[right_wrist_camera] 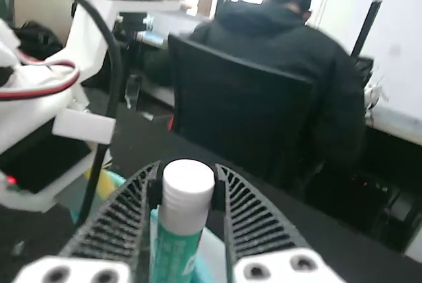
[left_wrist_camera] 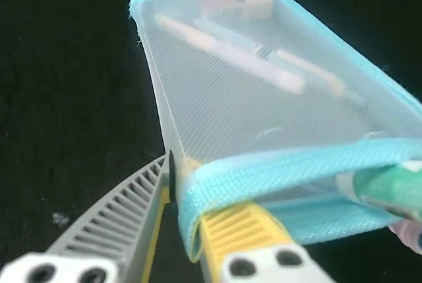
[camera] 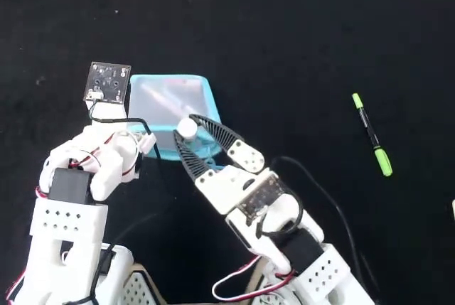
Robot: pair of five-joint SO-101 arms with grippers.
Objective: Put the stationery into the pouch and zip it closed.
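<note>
The pale blue mesh pouch (camera: pixel 170 99) (left_wrist_camera: pixel 264 111) is held up off the black table at its mouth, with its open end toward the arms. Inside it are pens (left_wrist_camera: pixel 231 52) and a pinkish eraser (left_wrist_camera: pixel 241 4). My left gripper (left_wrist_camera: pixel 178 177) is shut on the pouch's blue rim beside the opening, with the yellow finger (left_wrist_camera: pixel 237 230) under the trim. My right gripper (camera: pixel 185 127) (right_wrist_camera: pixel 188 171) is shut on a teal glue stick with a white cap (right_wrist_camera: pixel 188 194), held upright at the pouch's mouth. The stick's teal body (left_wrist_camera: pixel 386 190) pokes in at the opening.
A green marker (camera: pixel 371 134) lies by itself on the black cloth to the right, well away from both arms. A small white thing (camera: pixel 453 209) shows at the right edge. A black cable (camera: pixel 334 205) loops beside the right arm.
</note>
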